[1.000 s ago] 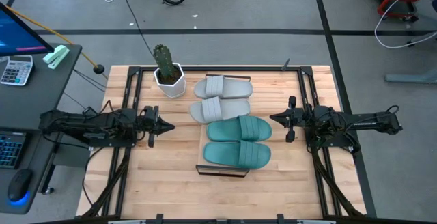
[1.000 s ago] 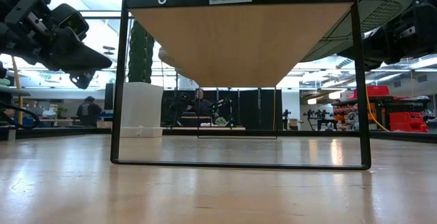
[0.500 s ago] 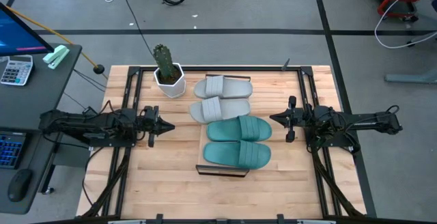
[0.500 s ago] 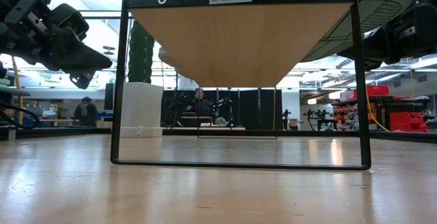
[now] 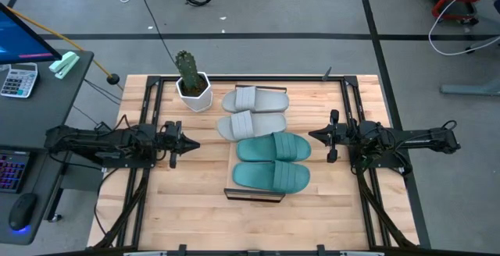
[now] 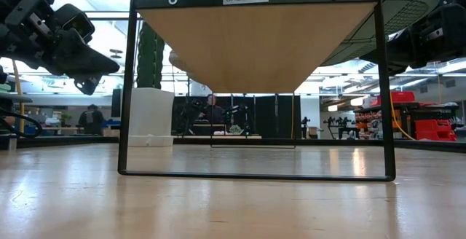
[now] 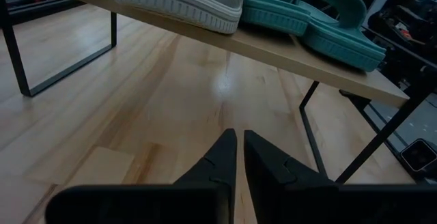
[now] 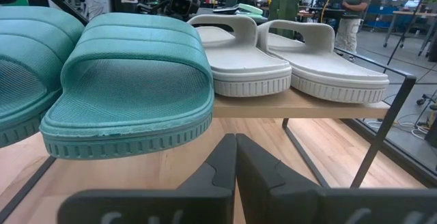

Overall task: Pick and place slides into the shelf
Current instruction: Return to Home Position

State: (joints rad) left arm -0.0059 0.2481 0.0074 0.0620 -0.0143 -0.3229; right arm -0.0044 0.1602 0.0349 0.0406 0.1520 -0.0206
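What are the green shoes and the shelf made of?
The teal slides look like soft matte rubber or foam, moulded in one piece with ribbed straps. The shelf looks like pale smooth wood, perhaps laminate, on thin dark legs that seem metal.

The teal slides (image 8: 130,80) are matt rubbery foam, ribbed on the strap and fine-grained inside; the grey slides (image 8: 328,74) are smooth and matt. The shelf (image 6: 258,46) is pale, smooth wood with matt black metal rails (image 6: 129,86). The tabletop (image 6: 218,210) is varnished wood with a soft sheen.
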